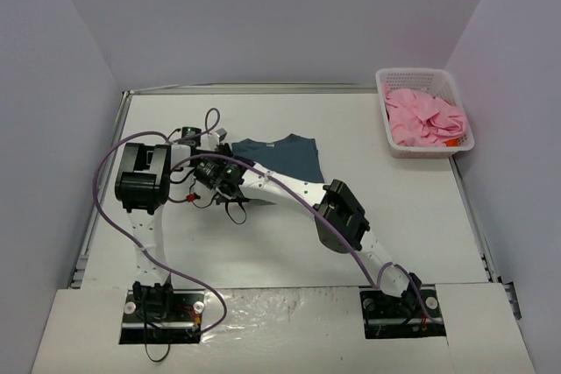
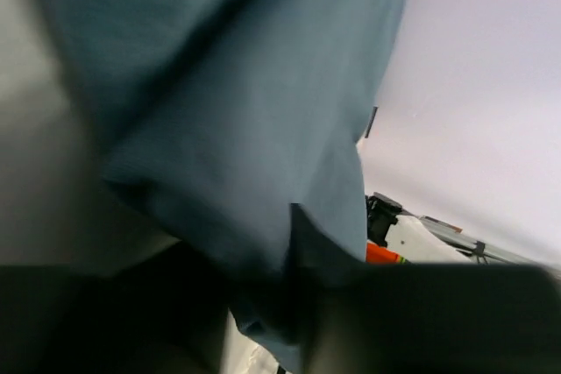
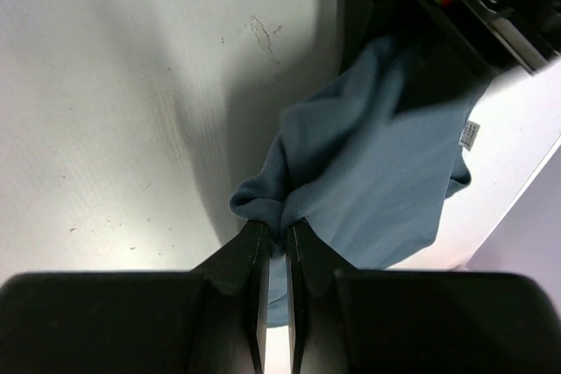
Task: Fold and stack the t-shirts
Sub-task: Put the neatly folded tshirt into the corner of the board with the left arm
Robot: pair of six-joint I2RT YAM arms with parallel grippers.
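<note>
My right gripper (image 3: 273, 232) has its two fingers drawn almost together, clamped on a bunched fold of the teal-blue t-shirt (image 3: 377, 164). In the right wrist view the cloth rises out of that pinch and spreads away over the white table (image 3: 131, 85), and a small white label shows at its far edge.

My left gripper (image 2: 263, 317) is buried in the same shirt. Teal cloth fills the middle of the left wrist view and sags down between two dark, blurred shapes at the bottom. I cannot tell from this whether those fingers are closed on it.

From above I count two arms, both reaching to the left half of the table with their wrists close together at the shirt's left edge. The rest of the shirt lies flat beside them, to their right.

There are two t-shirts in all. The second, the pink t-shirt (image 1: 425, 118), sits crumpled inside the one white lattice basket (image 1: 419, 76) at the far right corner, well apart from the teal one.
</note>
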